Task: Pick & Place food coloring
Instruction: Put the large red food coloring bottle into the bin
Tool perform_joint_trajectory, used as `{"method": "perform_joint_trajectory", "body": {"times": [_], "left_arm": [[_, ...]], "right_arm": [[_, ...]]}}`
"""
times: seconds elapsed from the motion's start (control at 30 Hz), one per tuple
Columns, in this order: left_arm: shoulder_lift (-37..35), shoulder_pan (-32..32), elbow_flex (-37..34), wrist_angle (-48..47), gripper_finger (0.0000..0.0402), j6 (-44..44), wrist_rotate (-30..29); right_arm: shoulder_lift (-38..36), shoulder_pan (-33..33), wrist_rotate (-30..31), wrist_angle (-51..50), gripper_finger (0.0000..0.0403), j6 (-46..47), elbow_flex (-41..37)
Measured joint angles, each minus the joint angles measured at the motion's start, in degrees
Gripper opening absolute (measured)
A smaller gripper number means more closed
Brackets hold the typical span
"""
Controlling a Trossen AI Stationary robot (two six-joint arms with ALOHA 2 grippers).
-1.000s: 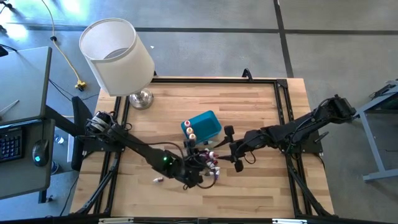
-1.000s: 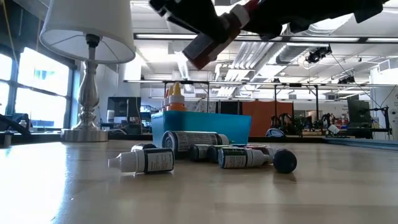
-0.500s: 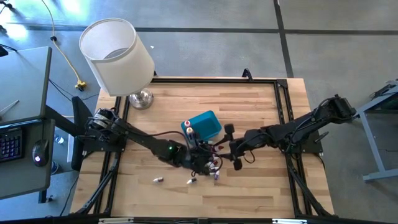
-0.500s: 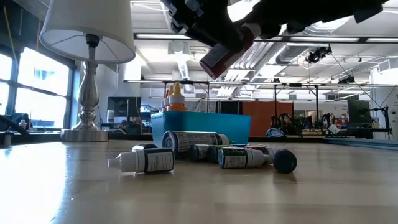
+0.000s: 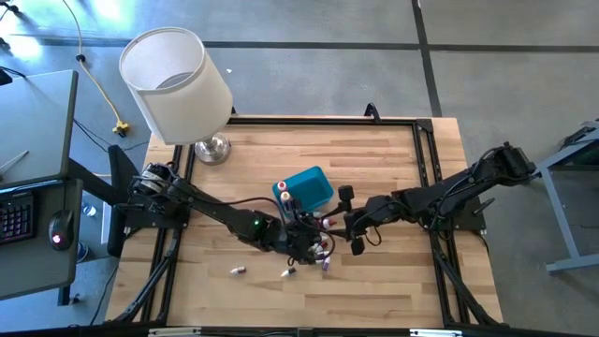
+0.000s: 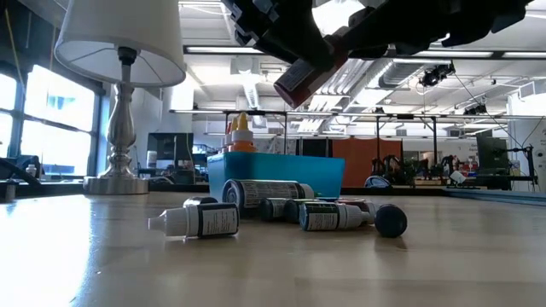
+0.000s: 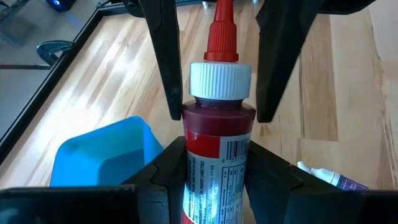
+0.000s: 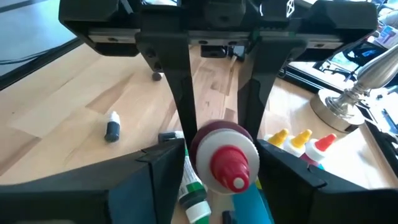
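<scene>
Clamped on the small red plastic bottle with white collar (image 7: 217,134), the left gripper (image 7: 214,155) offered it to the open right gripper (image 8: 214,165), which apparently needed closing next.

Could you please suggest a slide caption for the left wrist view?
Left end effector gripping a red food coloring bottle above the blue bin, its tip between the right end effector's fingers.

Dark-red bottle (image 7: 217,155) with white collar, red tip and barcoded label; teal-blue bin (image 7: 102,155); white lampshade (image 5: 176,82)
</scene>
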Motion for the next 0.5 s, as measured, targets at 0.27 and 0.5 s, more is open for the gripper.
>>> {"method": "perform_joint_trajectory", "body": {"times": [0.27, 0.5], "left_arm": [[0.0, 0.0, 0.0, -0.3, 0.0127, -0.1, 0.1], [0.0, 0.0, 0.0, -0.3, 0.0127, 0.0, 0.1]], "right_arm": [[0.0, 0.0, 0.2, 0.0, 0.0133, 0.0, -0.1], [0.0, 0.0, 0.3, -0.2, 0.0143, -0.1, -0.1]]}}
